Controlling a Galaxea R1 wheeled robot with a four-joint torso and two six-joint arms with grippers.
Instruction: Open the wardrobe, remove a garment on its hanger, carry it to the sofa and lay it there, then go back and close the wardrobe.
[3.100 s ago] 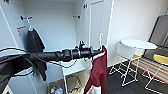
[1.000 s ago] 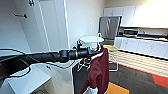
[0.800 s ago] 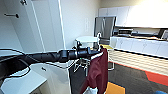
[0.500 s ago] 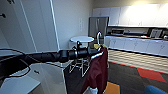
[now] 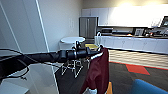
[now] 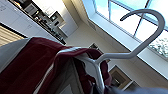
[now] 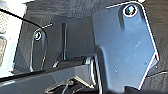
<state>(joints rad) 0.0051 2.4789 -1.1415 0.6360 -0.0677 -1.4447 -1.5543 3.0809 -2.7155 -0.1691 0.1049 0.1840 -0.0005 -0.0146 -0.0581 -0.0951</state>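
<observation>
My left arm reaches in from the left, and the left gripper (image 5: 97, 53) is shut on the thin white hanger (image 5: 99, 38). The maroon garment (image 5: 98, 72) with white trim hangs from it in mid-air, right of centre. The left wrist view shows the hanger's curved hook (image 6: 140, 47) up close above the maroon cloth (image 6: 32, 67). A tall white panel of the wardrobe (image 5: 45, 45) stands close on the left. A rounded blue upholstered edge (image 5: 150, 87) shows low right; I cannot tell whether it is the sofa.
A round white table (image 5: 72, 40) and a yellow wire-legged chair (image 5: 91, 46) stand just beyond the arm. Farther back are a steel fridge (image 5: 88, 26) and a long white kitchen counter (image 5: 130, 42). Dark carpet with a red patch (image 5: 135, 68) stretches ahead.
The whole view has swung to the right: the wardrobe has slid off to the left and the kitchen has come in. The garment still hangs from my left gripper.
</observation>
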